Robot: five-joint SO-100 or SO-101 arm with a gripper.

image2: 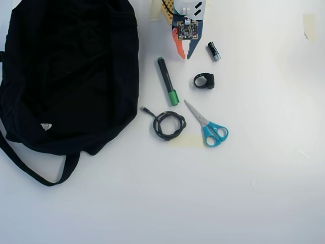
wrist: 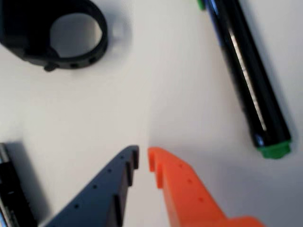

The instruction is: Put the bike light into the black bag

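The bike light [image2: 204, 81], a small black body with a ring strap, lies on the white table right of centre; the wrist view shows it at top left [wrist: 57, 35]. The black bag [image2: 68, 71] fills the left side in the overhead view, with a white label and a long strap. My gripper [image2: 185, 57] sits at the top middle, up and left of the bike light, not touching it. Its blue and orange fingers nearly meet at the tips in the wrist view [wrist: 143, 158], with nothing between them.
A black marker with green cap [image2: 167, 81] lies left of the light, also in the wrist view [wrist: 251, 80]. A short black-and-silver cylinder [image2: 214, 51] lies beside the gripper. A coiled black cable [image2: 168, 125] and blue-handled scissors [image2: 208, 124] lie below.
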